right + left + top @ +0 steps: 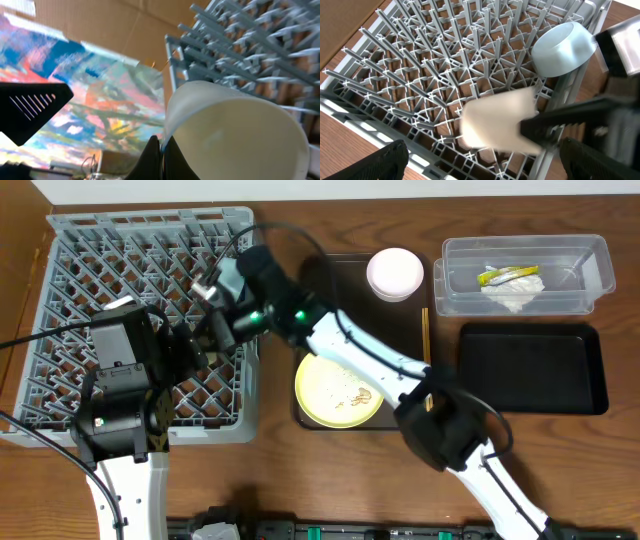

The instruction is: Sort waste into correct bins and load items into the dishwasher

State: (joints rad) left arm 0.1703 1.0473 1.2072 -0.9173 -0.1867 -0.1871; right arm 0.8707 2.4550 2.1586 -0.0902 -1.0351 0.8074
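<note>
My right gripper (162, 150) is shut on the rim of a cream-white bowl (235, 135), whose inside is pale. It holds the bowl tilted over the right side of the dishwasher (150, 270), a grey peg rack. In the left wrist view the bowl (564, 49) hangs above the pegs (445, 65). From above, the right gripper (225, 295) and bowl (232, 280) are by the rack's right wall. My left gripper (490, 165) stands open over the rack's near corner, nothing between its fingers (385, 160). The left gripper (185, 350) sits just left of the bowl.
On a brown tray (330, 270) are a pinkish-white bowl (395, 272) and a yellow plate (340, 390) with food scraps (357, 395). Chopsticks (425, 340) lie beside it. A clear tub (590, 260) holds a napkin (515, 295) and wrapper (505, 275). A black tray (530, 367) is nearby. A blurred pale shape (500, 125) crosses the left wrist view.
</note>
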